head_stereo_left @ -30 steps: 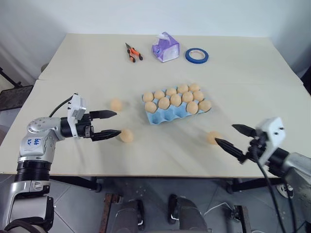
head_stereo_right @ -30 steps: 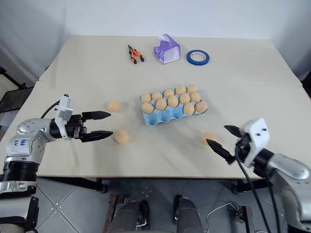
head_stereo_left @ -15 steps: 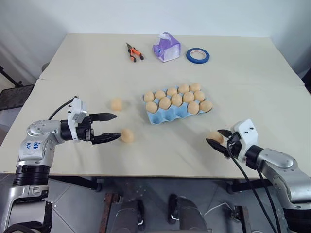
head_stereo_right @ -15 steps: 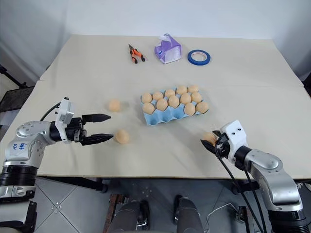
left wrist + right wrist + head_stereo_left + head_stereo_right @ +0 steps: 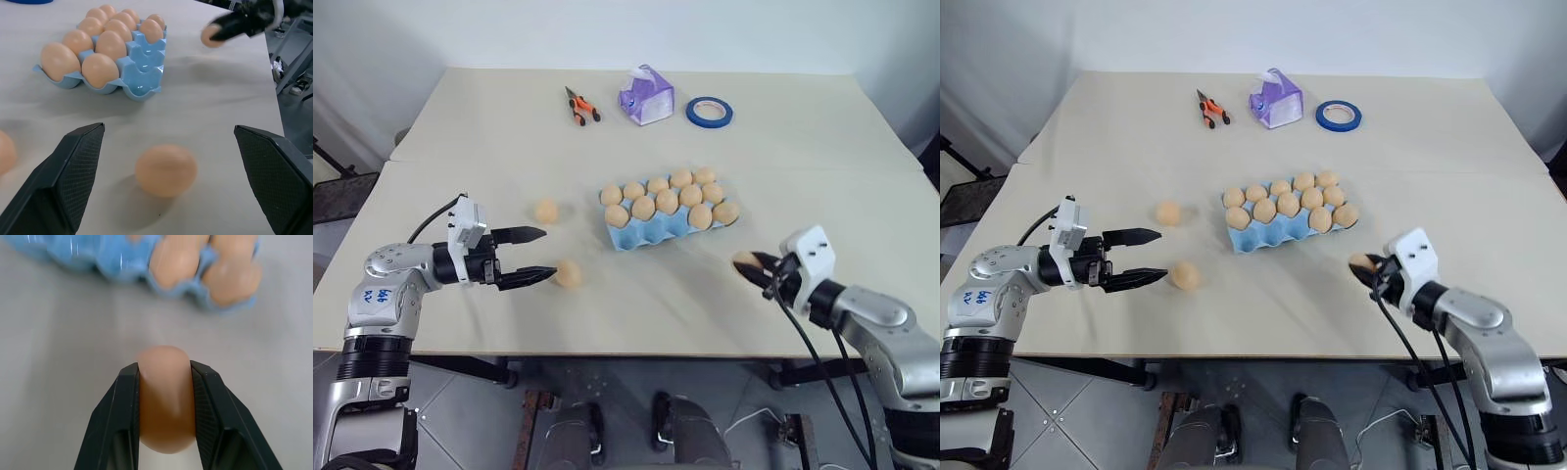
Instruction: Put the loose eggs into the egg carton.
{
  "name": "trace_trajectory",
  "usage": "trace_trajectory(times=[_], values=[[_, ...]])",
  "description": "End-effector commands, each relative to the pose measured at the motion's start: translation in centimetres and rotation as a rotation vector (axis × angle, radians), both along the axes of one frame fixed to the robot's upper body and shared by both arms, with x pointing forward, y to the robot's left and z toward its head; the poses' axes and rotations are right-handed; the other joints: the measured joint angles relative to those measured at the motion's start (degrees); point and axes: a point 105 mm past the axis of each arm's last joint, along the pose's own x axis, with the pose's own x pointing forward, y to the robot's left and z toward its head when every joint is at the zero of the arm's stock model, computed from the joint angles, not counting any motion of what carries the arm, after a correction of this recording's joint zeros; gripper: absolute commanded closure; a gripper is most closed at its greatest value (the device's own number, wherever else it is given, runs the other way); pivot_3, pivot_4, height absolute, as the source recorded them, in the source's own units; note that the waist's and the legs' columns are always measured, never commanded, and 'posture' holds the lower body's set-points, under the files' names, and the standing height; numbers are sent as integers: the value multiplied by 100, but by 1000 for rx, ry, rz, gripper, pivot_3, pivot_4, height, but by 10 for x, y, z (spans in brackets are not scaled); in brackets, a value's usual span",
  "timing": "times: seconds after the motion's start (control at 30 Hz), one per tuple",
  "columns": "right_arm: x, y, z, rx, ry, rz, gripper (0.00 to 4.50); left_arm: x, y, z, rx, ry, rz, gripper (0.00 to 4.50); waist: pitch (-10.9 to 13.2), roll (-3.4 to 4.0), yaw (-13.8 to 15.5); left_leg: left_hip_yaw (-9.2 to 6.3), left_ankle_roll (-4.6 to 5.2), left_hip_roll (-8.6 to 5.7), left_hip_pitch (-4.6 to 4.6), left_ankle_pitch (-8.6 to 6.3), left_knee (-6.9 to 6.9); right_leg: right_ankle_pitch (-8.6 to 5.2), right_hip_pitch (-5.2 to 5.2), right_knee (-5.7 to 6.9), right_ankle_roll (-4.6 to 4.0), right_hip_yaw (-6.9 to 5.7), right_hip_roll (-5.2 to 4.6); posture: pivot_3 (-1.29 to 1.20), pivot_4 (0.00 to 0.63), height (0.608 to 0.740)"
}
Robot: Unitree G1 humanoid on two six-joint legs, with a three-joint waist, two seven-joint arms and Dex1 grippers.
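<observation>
The right tool (image 5: 165,396) has just clamped the near-right egg (image 5: 165,391) — seemingly lifted off the surface (image 5: 656,304). The left tool (image 5: 536,256) stays wide short of another egg (image 5: 569,273). The light blue egg carton (image 5: 651,233) sits centre — next comes carrying across.

The robot's left arm reaches in from the left, its forearm roughly level above the worktop (image 5: 636,294). Its left tool (image 5: 536,255) points right, the two black fingers spread wide with nothing between them. The right arm bends in from the right. Its right tool (image 5: 756,266) points left, fingers clamped on an egg (image 5: 164,396).
</observation>
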Motion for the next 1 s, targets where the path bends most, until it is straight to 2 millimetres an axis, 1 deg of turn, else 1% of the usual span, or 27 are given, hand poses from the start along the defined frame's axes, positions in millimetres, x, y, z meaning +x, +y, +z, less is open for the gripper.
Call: trace_trajectory(times=[0.03,0.07,0.2,0.3,0.33,0.43,0.6,0.67,0.73,0.8,0.87,0.97,1.0], values=[[21,30,36,91,-68,40,3482,-2,-1,12,-8,-51,-8,0,0,0,-44,0,-4,3,1,2,1,3,0,1,-6,0,1,0,150,740],[27,36,38,100,-63,45,3482,-1,-2,12,-9,-52,-7,0,0,0,-62,0,-5,3,1,6,0,6,-1,2,-10,-1,1,0,150,740],[53,60,31,99,-37,76,3482,-1,-2,14,-12,-64,4,0,-2,-3,-82,-10,-9,5,-2,12,-5,7,-1,5,-15,-10,1,0,150,740],[60,72,29,92,-35,107,3482,-2,0,15,-11,-68,16,0,-2,-2,-92,-6,19,-4,-12,28,-4,9,-4,1,-9,-9,-2,0,150,740],[63,77,27,85,-34,120,3482,-3,1,15,-10,-71,24,0,-1,-2,-107,-2,7,-4,-13,36,-5,12,-4,6,-3,-8,-2,0,150,740],[69,84,24,69,-33,137,2481,-7,7,15,-9,-76,61,0,-1,-2,-151,16,12,-6,-13,34,-6,22,-4,3,15,-3,1,0,150,740],[69,88,25,65,-34,157,630,-12,9,13,-14,-73,82,0,-1,-2,-134,20,13,-5,-12,32,-8,24,-5,-2,20,6,1,0,150,740],[68,90,27,64,-35,172,37,-14,9,12,-14,-68,89,0,-1,-2,-132,19,10,-4,-12,31,-7,24,-5,-8,20,8,0,0,150,740],[66,92,31,63,-44,190,37,-15,11,11,-13,-64,104,0,-1,-2,-131,19,-14,-5,-11,17,-7,24,-6,-14,19,11,-2,0,150,740],[63,94,38,69,-55,214,37,-16,13,12,-13,-64,126,0,-1,-2,-130,19,-14,-5,-9,17,-6,24,-6,-13,19,12,-3,0,150,740],[55,94,45,75,-73,257,37,-16,17,12,-8,-58,159,0,-1,-2,-128,19,-13,-4,-9,16,-7,24,-8,-13,18,11,-3,0,150,740],[40,89,53,77,-92,322,37,-15,25,12,-1,-55,226,0,-1,-2,-123,18,-5,-4,-10,11,-9,24,-10,-11,18,13,-5,0,150,740],[33,82,52,68,-93,348,37,-16,30,13,0,-61,262,0,-1,-2,-119,18,-5,-4,-9,10,-11,24,-10,-12,18,13,-6,0,150,740]])
